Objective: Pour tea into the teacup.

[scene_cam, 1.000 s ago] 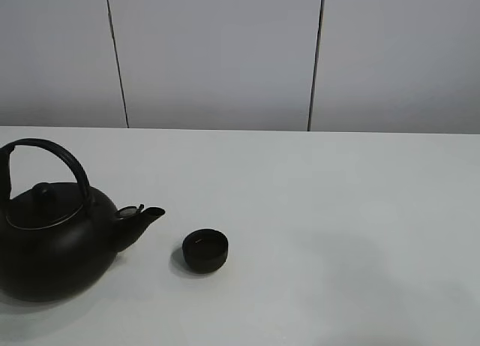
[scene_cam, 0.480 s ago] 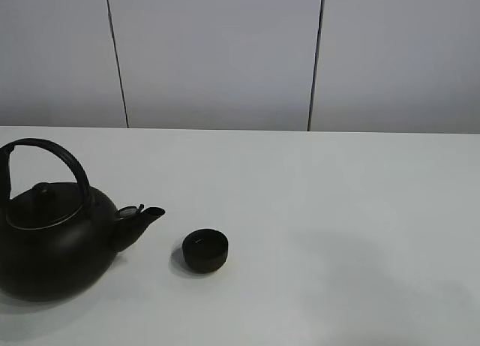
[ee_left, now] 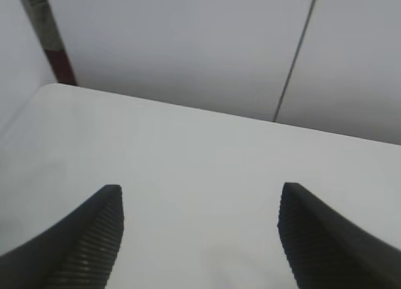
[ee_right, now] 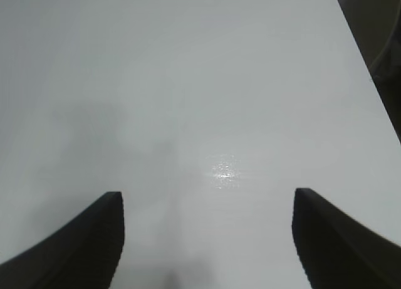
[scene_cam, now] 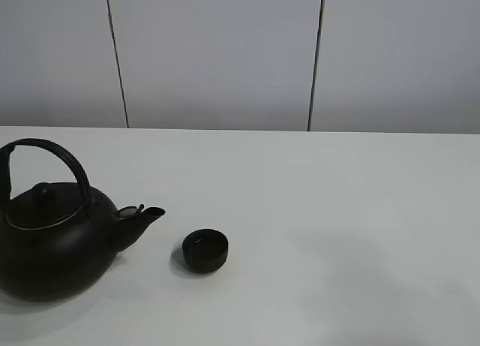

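Note:
The small matte-black teacup (scene_cam: 205,250) sits on the white table (scene_cam: 337,211), left of the middle. The big black teapot (scene_cam: 52,241) with an arched handle stands upright at the far left, its spout (scene_cam: 142,217) pointing at the teacup with a short gap between them. No tea shows. Neither gripper shows in the exterior view. The left gripper (ee_left: 199,204) is open over bare table, with nothing between its fingers. The right gripper (ee_right: 207,210) is open over bare table as well. Neither wrist view shows the teapot or the teacup.
A grey panelled wall (scene_cam: 225,53) rises behind the table's far edge. The left wrist view shows the table's rounded corner (ee_left: 53,88) and a dark post (ee_left: 47,32). The right wrist view shows the table's edge (ee_right: 366,69).

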You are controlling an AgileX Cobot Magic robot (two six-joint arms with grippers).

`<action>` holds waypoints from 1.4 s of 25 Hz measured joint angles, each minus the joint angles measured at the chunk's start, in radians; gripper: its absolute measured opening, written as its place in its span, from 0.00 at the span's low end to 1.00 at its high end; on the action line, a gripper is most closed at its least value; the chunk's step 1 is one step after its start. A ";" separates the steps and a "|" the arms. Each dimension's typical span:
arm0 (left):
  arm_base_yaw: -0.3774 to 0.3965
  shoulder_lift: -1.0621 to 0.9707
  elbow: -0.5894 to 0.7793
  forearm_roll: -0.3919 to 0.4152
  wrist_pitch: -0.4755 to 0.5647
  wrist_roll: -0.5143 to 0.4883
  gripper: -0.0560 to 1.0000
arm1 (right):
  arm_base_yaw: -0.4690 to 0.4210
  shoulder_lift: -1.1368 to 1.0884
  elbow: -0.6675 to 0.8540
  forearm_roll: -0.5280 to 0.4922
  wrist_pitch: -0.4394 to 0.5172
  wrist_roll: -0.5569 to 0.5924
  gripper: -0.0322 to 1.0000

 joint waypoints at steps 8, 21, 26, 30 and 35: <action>0.202 -0.126 -0.010 0.000 0.182 0.106 0.53 | 0.000 0.000 0.000 0.000 0.000 0.000 0.53; 0.129 -0.763 -0.249 -0.252 0.834 0.396 0.53 | 0.000 0.000 0.000 0.000 0.000 0.000 0.53; 0.129 -0.985 -0.136 -0.268 1.071 0.368 0.53 | 0.000 0.000 0.000 0.000 0.000 0.000 0.53; 0.129 -1.106 0.060 -0.267 1.094 0.341 0.53 | 0.000 0.000 0.000 0.000 0.000 0.000 0.53; 0.129 -1.158 0.226 -0.230 1.079 0.339 0.53 | 0.000 0.000 0.000 0.000 0.000 0.000 0.53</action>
